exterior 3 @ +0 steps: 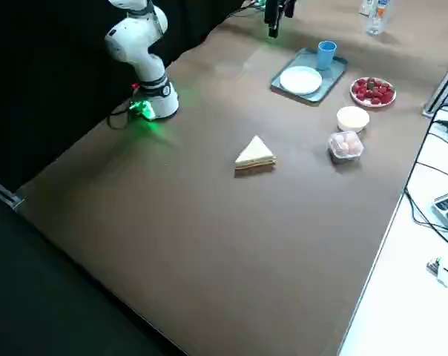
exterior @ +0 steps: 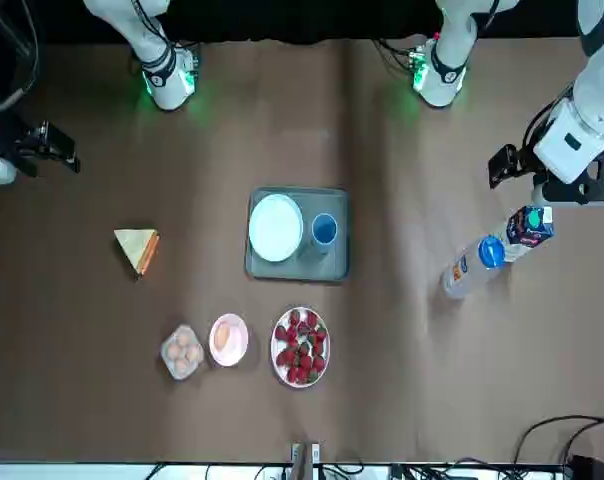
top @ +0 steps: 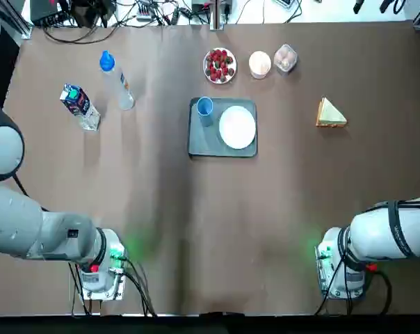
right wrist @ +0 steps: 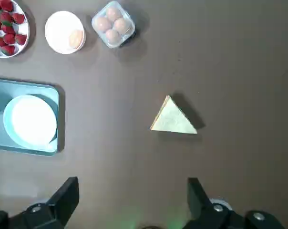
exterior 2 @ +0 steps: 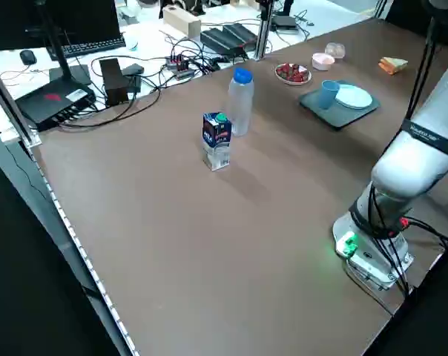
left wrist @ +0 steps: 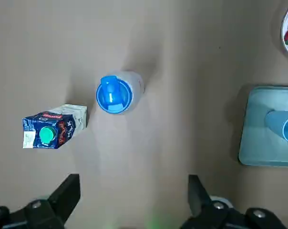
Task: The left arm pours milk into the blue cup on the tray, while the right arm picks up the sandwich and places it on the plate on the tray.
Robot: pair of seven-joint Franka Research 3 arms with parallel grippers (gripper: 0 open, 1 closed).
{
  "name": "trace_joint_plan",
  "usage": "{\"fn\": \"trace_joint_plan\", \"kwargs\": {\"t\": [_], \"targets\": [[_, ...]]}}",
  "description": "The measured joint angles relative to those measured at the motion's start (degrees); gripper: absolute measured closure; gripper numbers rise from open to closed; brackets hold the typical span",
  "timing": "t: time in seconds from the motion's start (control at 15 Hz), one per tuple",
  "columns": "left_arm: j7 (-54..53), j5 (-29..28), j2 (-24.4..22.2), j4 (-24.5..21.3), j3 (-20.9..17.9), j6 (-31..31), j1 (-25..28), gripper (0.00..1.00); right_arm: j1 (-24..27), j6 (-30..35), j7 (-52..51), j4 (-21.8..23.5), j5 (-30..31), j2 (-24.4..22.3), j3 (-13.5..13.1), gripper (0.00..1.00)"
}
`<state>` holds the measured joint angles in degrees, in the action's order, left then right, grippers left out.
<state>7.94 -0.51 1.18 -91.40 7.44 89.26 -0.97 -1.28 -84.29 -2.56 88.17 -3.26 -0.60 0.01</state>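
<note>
- Carton of milk [top: 79, 106] stands upright on the left of the tabletop [top: 217, 278], ahead of the left hand [left wrist: 134, 198], which hangs over the tabletop, fingers spread, holding nothing.
- Its long axis is vertical; a level, sideways grip would probably suit the pour.
- The clear bottle [top: 117, 80] stands just beside it, on the side towards the tray [top: 200, 142], so the hand could knock it.
- The sandwich [top: 330, 113] lies well apart from the tray, on its right, 1 filled edge facing the tray; the right hand [right wrist: 133, 198], nearer to it, is above the tabletop, also spread and empty.
- On the tray, the blue cup [top: 205, 110] stands left of the plate [top: 237, 127]; no milk shows in it, and the plate is bare.
- Beyond: a dish of strawberries [top: 220, 66], a small bowl [top: 260, 65] and a clear box [right wrist: 113, 25] of egg-like things.
- Both jobs look unstarted; 2 grasps come first.
</note>
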Motion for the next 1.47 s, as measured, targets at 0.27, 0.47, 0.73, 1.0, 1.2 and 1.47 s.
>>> {"fn": "trace_joint_plan", "kwargs": {"t": [0.27,0.47,0.73,1.0,1.2,1.47], "targets": [[0.0,0.0,0.0,0.0,0.0,0.0,0.6,0.0,0.7,0.0,-0.6,0.1,1.6,0.0,-0.1,0.0],[-0.1,0.0,0.0,0.0,0.0,0.0,1.1,0.0,0.7,0.0,-0.9,0.2,2.3,0.1,0.0,0.0],[-0.1,0.0,0.2,0.0,0.0,0.0,1.4,0.0,0.7,0.0,-1.7,0.8,2.3,0.1,0.0,0.0],[-14.9,0.0,0.3,0.0,-0.1,0.0,5.5,0.0,0.7,0.1,-1.8,1.0,2.4,0.1,-0.1,0.0],[-31.9,0.1,0.3,0.0,-0.1,0.0,11.7,0.0,0.7,0.1,-1.8,2.1,2.4,0.1,-0.1,0.0],[-51.1,3.8,0.4,0.0,-0.2,0.0,19.2,0.0,0.8,-6.7,-1.8,10.2,2.4,0.6,-0.1,0.0]]}}
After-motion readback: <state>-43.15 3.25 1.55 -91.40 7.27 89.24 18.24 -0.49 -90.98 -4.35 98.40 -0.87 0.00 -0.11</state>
